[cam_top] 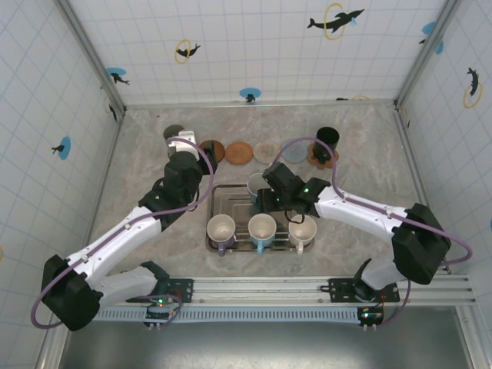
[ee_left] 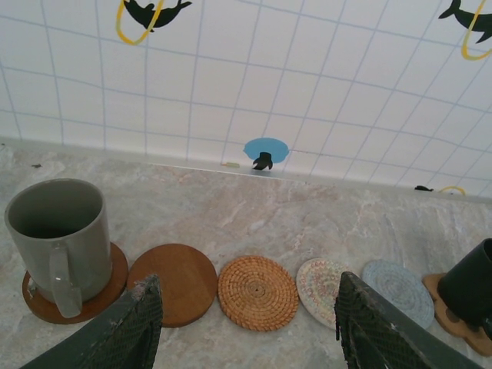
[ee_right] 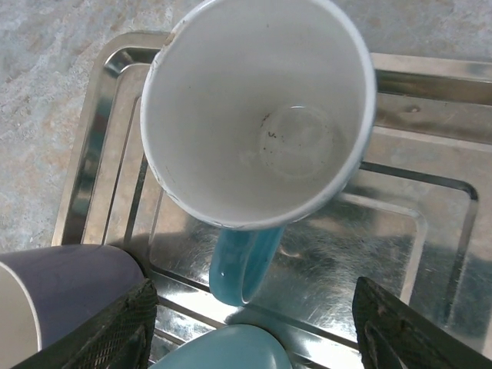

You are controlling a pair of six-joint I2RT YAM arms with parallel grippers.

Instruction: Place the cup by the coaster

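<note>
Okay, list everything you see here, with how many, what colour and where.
tray: one, silver metal, middle of the table.
tray mugs: four, white inside, one at the back, three in a front row.
grey mug: one, grey, on the leftmost coaster.
black mug: one, black, on the rightmost coaster.
coasters: six, two brown wood, one woven tan, one pale patterned, one blue-grey, one shaped wood, in a row along the far side.
table: one, marbled grey.
walls: white tiles with dolphin stickers, around the table.
left tool: one, dark, open, facing the coaster row.
right tool: one, dark, open, above the back mug.
</note>
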